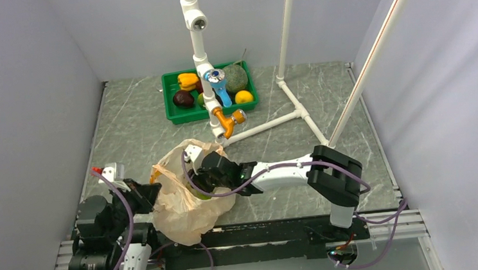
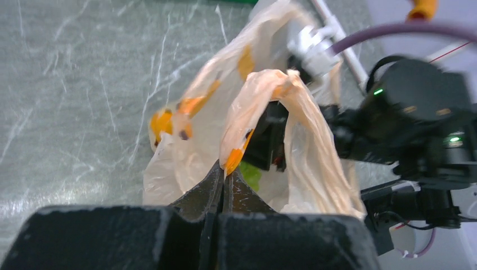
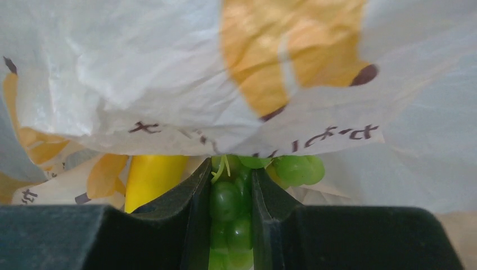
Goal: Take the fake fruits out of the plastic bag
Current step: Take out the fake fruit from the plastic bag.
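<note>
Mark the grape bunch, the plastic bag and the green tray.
green grape bunch (image 3: 229, 205): right wrist view, a middle grape.
plastic bag (image 1: 179, 220): top external view, its near side wall.
green tray (image 1: 168, 100): top external view, left rim.

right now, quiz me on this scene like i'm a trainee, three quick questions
1. True or false: the left gripper is shut on a handle of the bag.
2. What do the right gripper's fingers close on? A) green bunch B) bag handle C) nothing
3. Fill in: the right gripper is ___ the bag.

Key: 1 true; 2 A; 3 inside
</note>
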